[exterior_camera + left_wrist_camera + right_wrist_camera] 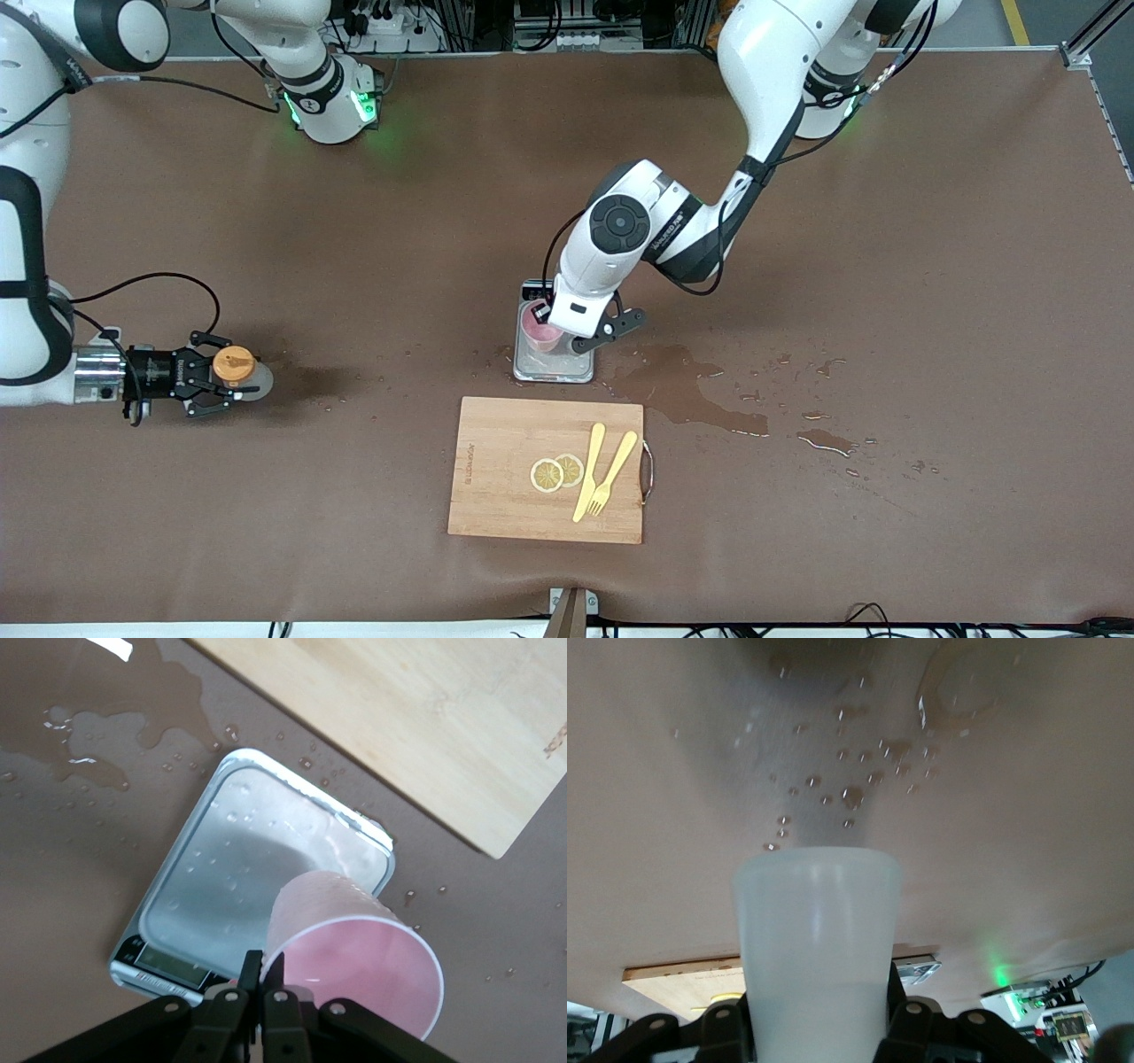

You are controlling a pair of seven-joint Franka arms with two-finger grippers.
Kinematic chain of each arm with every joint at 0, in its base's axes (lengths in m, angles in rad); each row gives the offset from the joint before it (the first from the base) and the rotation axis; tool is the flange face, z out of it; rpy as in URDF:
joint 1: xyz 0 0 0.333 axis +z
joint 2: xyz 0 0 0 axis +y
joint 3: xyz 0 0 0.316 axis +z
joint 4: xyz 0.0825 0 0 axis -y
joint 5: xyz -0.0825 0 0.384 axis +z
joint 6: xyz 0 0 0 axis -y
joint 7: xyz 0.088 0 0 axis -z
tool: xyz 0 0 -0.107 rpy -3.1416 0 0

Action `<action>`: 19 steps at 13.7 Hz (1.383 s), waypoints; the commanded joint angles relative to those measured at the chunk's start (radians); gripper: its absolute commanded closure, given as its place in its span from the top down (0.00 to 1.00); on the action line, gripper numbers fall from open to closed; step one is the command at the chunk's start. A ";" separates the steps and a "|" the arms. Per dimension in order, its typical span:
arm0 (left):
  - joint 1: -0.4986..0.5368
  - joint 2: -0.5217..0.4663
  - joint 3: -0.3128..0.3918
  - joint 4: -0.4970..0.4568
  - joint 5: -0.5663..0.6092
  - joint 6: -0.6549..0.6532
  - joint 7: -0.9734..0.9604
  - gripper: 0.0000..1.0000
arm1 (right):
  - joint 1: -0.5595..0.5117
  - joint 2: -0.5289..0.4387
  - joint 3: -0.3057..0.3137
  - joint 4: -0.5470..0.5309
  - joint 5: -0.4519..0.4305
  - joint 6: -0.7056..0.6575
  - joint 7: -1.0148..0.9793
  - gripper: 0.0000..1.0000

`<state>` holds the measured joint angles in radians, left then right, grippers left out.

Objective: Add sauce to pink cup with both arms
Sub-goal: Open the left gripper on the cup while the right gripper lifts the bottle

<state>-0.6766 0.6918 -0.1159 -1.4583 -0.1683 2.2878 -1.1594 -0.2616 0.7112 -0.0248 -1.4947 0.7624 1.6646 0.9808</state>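
— Holding anything on the left gripper [262, 979]?

— Yes. I see its fingers pinched tight on the rim of the small pale-pink plastic cup [354, 961], which is held just above the steel-topped kitchen scale [239, 895], at the corner by the display.

— And the right gripper [215, 374]?

— It's over bare brown table [930, 266] at the right arm's end, clamped around the translucent grey-white squeeze bottle with the orange cap [237, 368]. I see open mat between it and the scale.

— Edges to watch?

— The rectangular bamboo cutting board [514, 478] lies just nearer the front camera than the scale, carrying two lemon slices [556, 472] and a yellow fork and knife [604, 472]. A wet puddle [682, 385] spreads beside the scale toward the left arm's end.
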 commanded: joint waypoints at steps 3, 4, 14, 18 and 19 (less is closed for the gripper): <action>-0.009 0.031 0.010 0.032 0.039 0.022 -0.033 0.00 | 0.099 -0.076 -0.010 -0.015 -0.083 0.061 0.169 0.50; -0.008 0.031 0.010 0.027 0.041 0.022 -0.031 0.00 | 0.116 -0.082 -0.010 -0.013 -0.097 0.073 0.200 0.50; 0.002 0.025 0.010 0.022 0.055 0.015 -0.025 1.00 | 0.237 -0.093 -0.010 -0.015 -0.118 0.156 0.370 0.50; 0.006 0.008 0.016 0.022 0.093 0.010 -0.022 1.00 | 0.303 -0.111 -0.010 -0.012 -0.179 0.181 0.494 0.50; 0.008 0.002 0.015 0.022 0.121 0.009 -0.022 1.00 | 0.321 -0.117 -0.010 -0.013 -0.199 0.191 0.531 0.50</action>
<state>-0.6701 0.7128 -0.1028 -1.4387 -0.1063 2.3066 -1.1608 0.0198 0.6392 -0.0260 -1.4942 0.6135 1.8432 1.4264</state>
